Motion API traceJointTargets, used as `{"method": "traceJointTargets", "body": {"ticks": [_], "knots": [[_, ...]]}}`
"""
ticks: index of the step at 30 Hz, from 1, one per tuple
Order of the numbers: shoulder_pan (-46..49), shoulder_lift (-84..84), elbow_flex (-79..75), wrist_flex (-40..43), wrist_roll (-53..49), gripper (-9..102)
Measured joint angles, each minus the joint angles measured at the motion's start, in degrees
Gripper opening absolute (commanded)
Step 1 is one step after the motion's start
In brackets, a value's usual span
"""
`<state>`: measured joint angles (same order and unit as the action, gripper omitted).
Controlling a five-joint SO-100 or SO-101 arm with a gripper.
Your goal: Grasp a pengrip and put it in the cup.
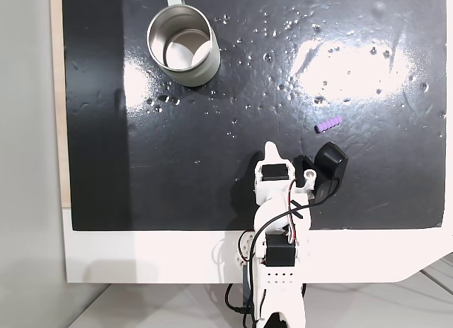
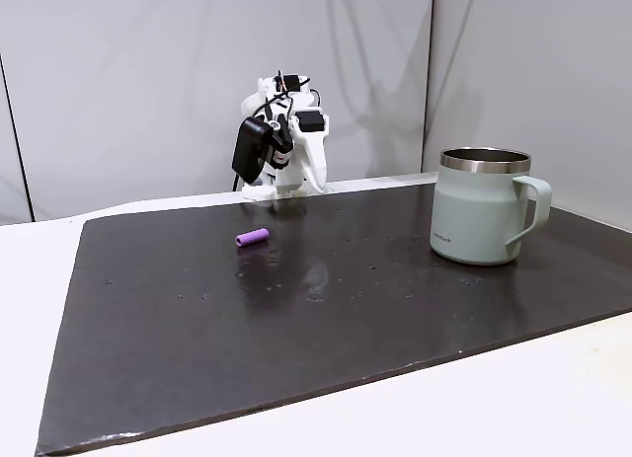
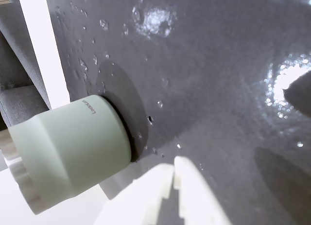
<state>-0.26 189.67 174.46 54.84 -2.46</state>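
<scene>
The jaws [image 1: 297,165] sit folded back near the arm's base at the 6 o'clock edge of the black mat [image 1: 212,165] in the top-down fixed view, holding nothing. In the wrist view the white fingertips [image 3: 167,179] lie nearly together with only a thin slit between them, so they look close to shut. From the jaws, the pengrip [image 1: 328,123] lies on the mat toward 2 o'clock, near but clear of them, on its side. The cup [image 1: 182,44] stands upright well away toward 11 o'clock, handle pointing to 12; in the side fixed view the pengrip [image 2: 252,238] and the cup [image 2: 484,208] are well apart across the black mat. My read is that the reach has not begun. Next the arm must spread the jaws, swing toward the pengrip and come down astride its short length.
</scene>
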Motion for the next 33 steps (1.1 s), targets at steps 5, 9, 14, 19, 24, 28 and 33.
{"method": "traceJointTargets", "body": {"ticks": [5,9,14,19,24,28,33], "knots": [[-0.70,0.00,0.00,0.00,-0.44,0],[-0.53,0.00,0.00,0.00,-0.44,0],[-0.44,0.00,0.00,0.00,-0.44,0],[-0.44,0.00,0.00,0.00,-0.44,0],[-0.44,0.00,0.00,0.44,-0.70,0],[3.52,-0.18,-1.41,2.29,-5.36,0],[4.04,-10.20,-11.43,6.86,-7.82,0]]}}
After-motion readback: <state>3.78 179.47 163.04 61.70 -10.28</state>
